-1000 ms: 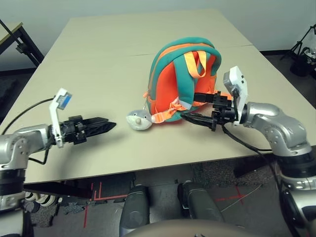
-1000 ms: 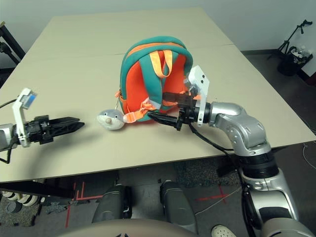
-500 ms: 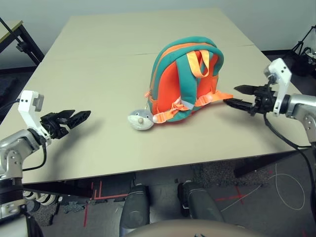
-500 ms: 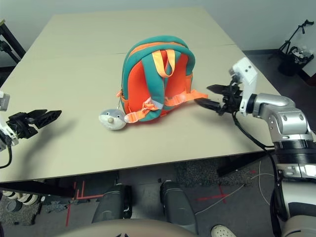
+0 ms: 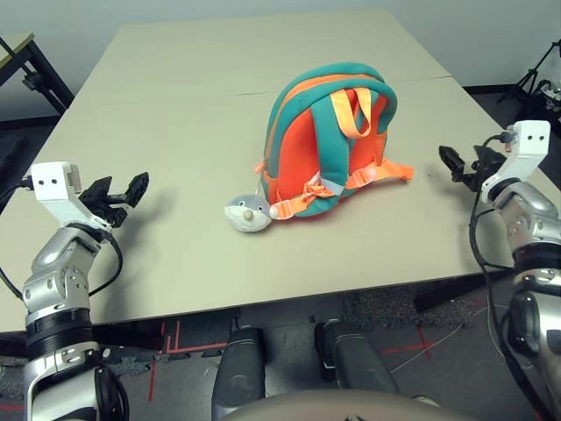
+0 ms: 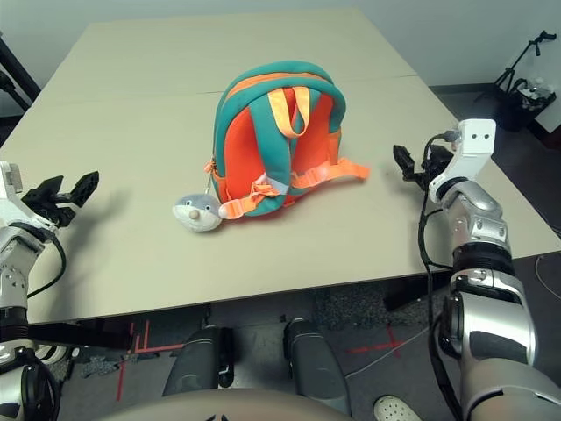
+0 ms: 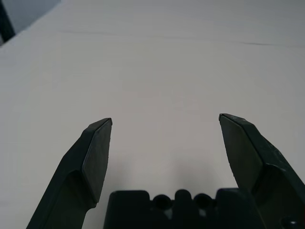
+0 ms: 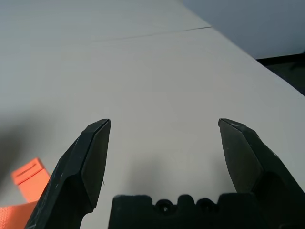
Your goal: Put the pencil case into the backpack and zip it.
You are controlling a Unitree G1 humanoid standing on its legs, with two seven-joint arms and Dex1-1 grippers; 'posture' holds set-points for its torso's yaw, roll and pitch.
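Beige tabletop [image 5: 193, 96] fills most of the frame, dark floor at its edges. I read my left gripper [image 5: 118, 191] at left of centre, jaws spread wide, holding nothing. My right gripper [image 5: 466, 164] at right of centre is likewise wide and empty. Between them, upper centre, the small teal-and-orange fabric backpack [image 5: 329, 140] stands upright, grey plush head [image 5: 247, 211] at its base. I judge the right arm nearer. I see no pencil case. A second ago both grippers sat much closer to the bag, the right beside its straps.
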